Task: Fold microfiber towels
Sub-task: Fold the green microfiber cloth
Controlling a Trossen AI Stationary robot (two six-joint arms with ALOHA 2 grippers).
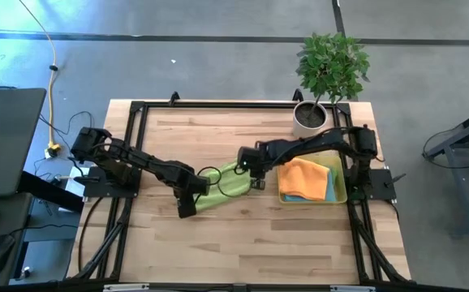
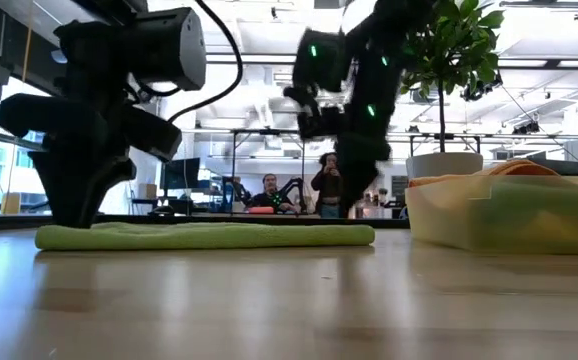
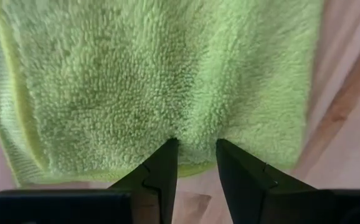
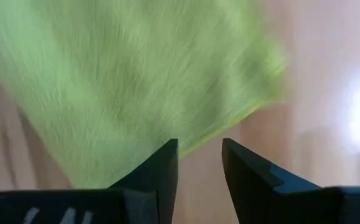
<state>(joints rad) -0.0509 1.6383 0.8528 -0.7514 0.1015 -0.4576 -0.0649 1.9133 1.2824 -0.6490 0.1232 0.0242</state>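
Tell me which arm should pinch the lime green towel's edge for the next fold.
Probably left. The left tool sits open right at the edge of the lime green towel, fingertips touching the pile. The right tool, also open, hangs above the towel's other end.

Left end effector (image 3: pixel 194 163) and right end effector (image 4: pixel 198 163) both slightly parted.

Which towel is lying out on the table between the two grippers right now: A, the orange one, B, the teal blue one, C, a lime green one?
C: the lime green towel lies flat on the table, while the orange towel sits in the bin.
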